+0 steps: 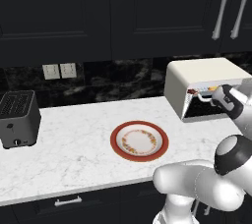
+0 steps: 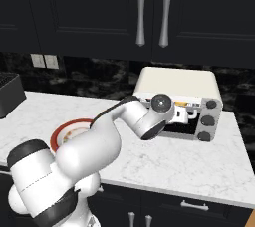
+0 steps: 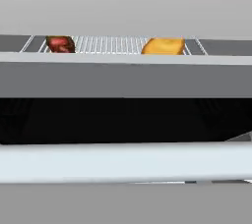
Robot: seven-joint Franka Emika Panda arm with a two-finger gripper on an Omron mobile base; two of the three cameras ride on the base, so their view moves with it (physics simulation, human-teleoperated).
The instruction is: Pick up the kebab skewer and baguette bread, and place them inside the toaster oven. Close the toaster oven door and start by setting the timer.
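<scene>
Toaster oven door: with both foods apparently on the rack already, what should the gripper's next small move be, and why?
Probably push the toaster oven door the rest of the way shut. The kebab skewer and baguette bread already lie on the rack inside the toaster oven, the plate is bare, and the open gripper sits right at the door, which looks partly raised but not closed.

kebab skewer mostly hidden behind door frame, baguette bread likewise — perhaps half visible

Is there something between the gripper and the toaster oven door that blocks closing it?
Nothing visible blocks it. The gripper is right at the toaster oven door; kebab skewer and baguette bread lie back on the rack.
</scene>
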